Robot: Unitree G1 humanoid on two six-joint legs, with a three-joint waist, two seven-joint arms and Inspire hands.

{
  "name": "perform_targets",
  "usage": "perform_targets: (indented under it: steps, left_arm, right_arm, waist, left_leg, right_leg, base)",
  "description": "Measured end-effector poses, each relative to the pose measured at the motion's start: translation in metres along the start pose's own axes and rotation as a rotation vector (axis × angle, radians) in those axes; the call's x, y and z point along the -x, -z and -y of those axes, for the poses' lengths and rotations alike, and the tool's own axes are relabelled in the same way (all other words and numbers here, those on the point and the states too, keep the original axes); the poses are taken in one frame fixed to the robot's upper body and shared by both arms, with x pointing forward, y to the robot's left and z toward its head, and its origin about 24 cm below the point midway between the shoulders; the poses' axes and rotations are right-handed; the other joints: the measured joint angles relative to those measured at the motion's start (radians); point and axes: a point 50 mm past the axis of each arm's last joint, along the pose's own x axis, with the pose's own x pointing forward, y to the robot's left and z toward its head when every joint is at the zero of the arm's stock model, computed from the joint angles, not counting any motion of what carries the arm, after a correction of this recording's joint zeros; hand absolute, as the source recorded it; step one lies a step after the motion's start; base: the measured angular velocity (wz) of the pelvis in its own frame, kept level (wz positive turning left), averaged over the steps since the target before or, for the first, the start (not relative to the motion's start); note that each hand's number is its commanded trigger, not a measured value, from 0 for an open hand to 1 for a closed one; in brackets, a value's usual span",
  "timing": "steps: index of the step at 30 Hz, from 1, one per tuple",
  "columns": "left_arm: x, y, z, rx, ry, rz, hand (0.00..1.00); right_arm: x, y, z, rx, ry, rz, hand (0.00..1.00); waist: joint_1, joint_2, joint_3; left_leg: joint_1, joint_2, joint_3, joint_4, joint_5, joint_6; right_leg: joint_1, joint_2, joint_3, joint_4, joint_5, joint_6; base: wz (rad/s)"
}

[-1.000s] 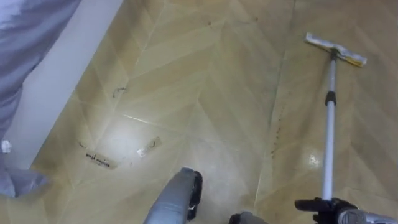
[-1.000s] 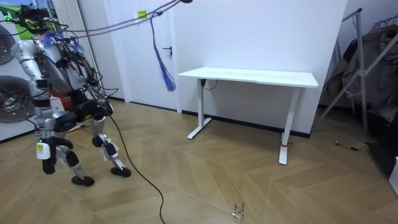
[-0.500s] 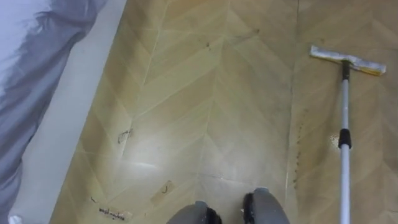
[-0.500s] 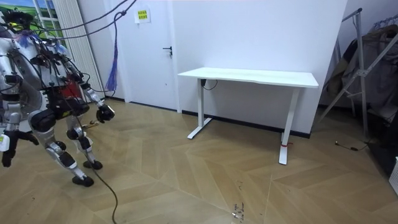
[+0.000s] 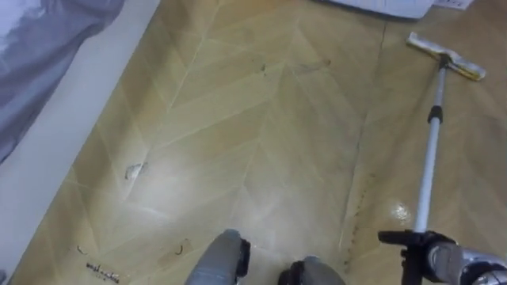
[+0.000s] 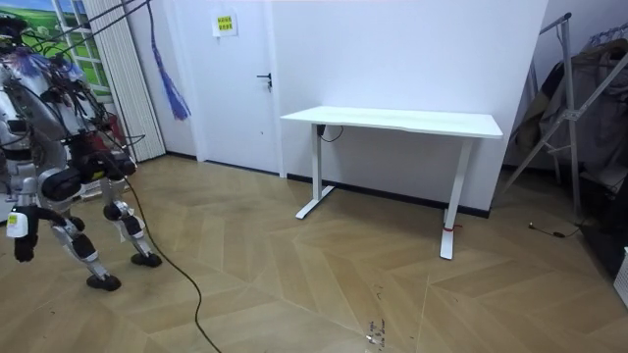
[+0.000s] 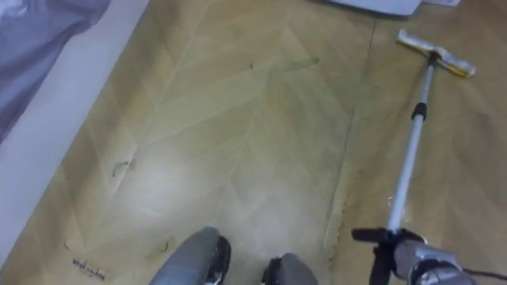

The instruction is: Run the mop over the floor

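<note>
Wooden floor (image 5: 261, 119) underfoot. Mop (image 5: 430, 142) lies ahead-right, head flat on floor near white appliance (image 5: 380, 6). Right hand (image 5: 434, 255) curled round pole's lower end. Left hand (image 6: 22, 245) hangs low; cannot tell fingers.

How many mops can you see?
1. The flat mop with a silver pole stretches across the wooden floor at the right, its white pad far ahead, its near end in the robot's right hand.

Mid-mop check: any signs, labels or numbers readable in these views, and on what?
None reads clearly.
Small yellow sign high by the white door: print too small to read.
Dark scribbled marks on the wooden floor: blurred, perhaps not writing.
On the silver-poled flat mop: no print visible.
</note>
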Motion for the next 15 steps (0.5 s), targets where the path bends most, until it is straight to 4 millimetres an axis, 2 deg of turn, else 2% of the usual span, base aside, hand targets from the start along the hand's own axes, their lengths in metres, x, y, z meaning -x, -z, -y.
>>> perform_targets:
  steps: [2,3,4,5,7,8,10,12,14,15]
  left_arm:
    - [-0.001,-0.009,0.001,-0.02,0.009,0.025,0.0]
    - [-0.002,-0.011,0.002,-0.033,0.008,0.034,0.0]
    - [-0.002,-0.014,0.005,-0.049,0.013,0.049,0.0]
    - [-0.002,-0.015,0.006,-0.054,0.016,0.053,0.0]
    - [-0.002,-0.011,0.008,-0.023,0.025,0.031,0.0]
    - [-0.002,-0.008,0.009,-0.023,0.024,0.022,0.0]
    - [-0.002,0.0,0.008,-0.057,0.017,-0.007,0.0]
    - [-0.002,0.002,0.007,-0.08,0.013,-0.01,0.0]
    - [-0.003,0.006,0.007,-0.105,0.004,-0.025,0.0]
    - [-0.003,0.007,0.007,-0.106,0.002,-0.03,0.0]
  right_arm:
    - [-0.003,0.039,0.014,0.045,0.018,-0.078,1.0]
    - [-0.002,0.049,0.019,0.055,0.031,-0.107,1.0]
    - [-0.001,0.072,0.03,0.096,0.065,-0.17,1.0]
    - [0.0,0.084,0.035,0.125,0.081,-0.201,1.0]
    - [0.007,0.126,0.048,0.244,0.135,-0.323,1.0]
    - [0.009,0.137,0.048,0.268,0.137,-0.353,1.0]
    - [0.018,0.176,0.045,0.305,0.119,-0.454,1.0]
    - [0.023,0.193,0.041,0.325,0.096,-0.495,1.0]
    - [0.024,0.196,0.036,0.369,0.072,-0.503,1.0]
    - [0.024,0.196,0.035,0.372,0.069,-0.502,1.0]
  waist:
    - [-0.006,0.022,-0.0024]
    - [-0.009,0.028,-0.0021]
    - [-0.025,0.043,-0.0049]
    - [-0.032,0.055,-0.008]
    - [-0.046,0.091,-0.017]
    - [-0.053,0.093,-0.0175]
    - [-0.079,0.095,-0.0173]
    - [-0.091,0.091,-0.0207]
    - [-0.118,0.08,-0.0231]
    - [-0.123,0.076,-0.0228]
  left_leg:
    - [0.052,-0.021,-0.009,-0.028,-0.008,0.016]
    - [0.064,-0.032,-0.012,-0.036,-0.009,0.019]
    - [0.086,-0.045,-0.011,-0.05,-0.014,0.03]
    - [0.097,-0.049,-0.01,-0.054,-0.016,0.036]
    - [0.145,-0.049,0.0,-0.064,-0.034,0.047]
    - [0.16,-0.05,0.002,-0.071,-0.036,0.049]
    - [0.234,-0.05,0.01,-0.117,-0.038,0.053]
    - [0.286,-0.048,0.02,-0.172,-0.028,0.05]
    - [0.355,-0.046,0.029,-0.258,0.003,0.047]
    - [0.375,-0.045,0.031,-0.281,0.013,0.045]
  right_leg:
    - [0.064,-0.024,-0.014,-0.034,-0.001,0.009]
    - [0.075,-0.031,-0.014,-0.037,-0.001,0.011]
    - [0.093,-0.044,-0.02,-0.032,0.0,0.013]
    - [0.101,-0.05,-0.027,-0.029,0.001,0.015]
    - [0.129,-0.063,-0.044,-0.014,0.022,0.047]
    - [0.14,-0.068,-0.044,-0.014,0.025,0.05]
    - [0.198,-0.071,-0.043,-0.058,0.032,0.051]
    - [0.258,-0.069,-0.047,-0.141,0.032,0.05]
    - [0.348,-0.067,-0.062,-0.274,0.045,0.051]
    - [0.366,-0.067,-0.065,-0.3,0.056,0.048]
  base:
    - [0.19]
    - [0.28]
    - [0.21]
    - [0.09]
    - [-0.2]
    - [-0.18]
    - [-0.15]
    - [-0.24]
    - [-0.22]
    - [-0.14]
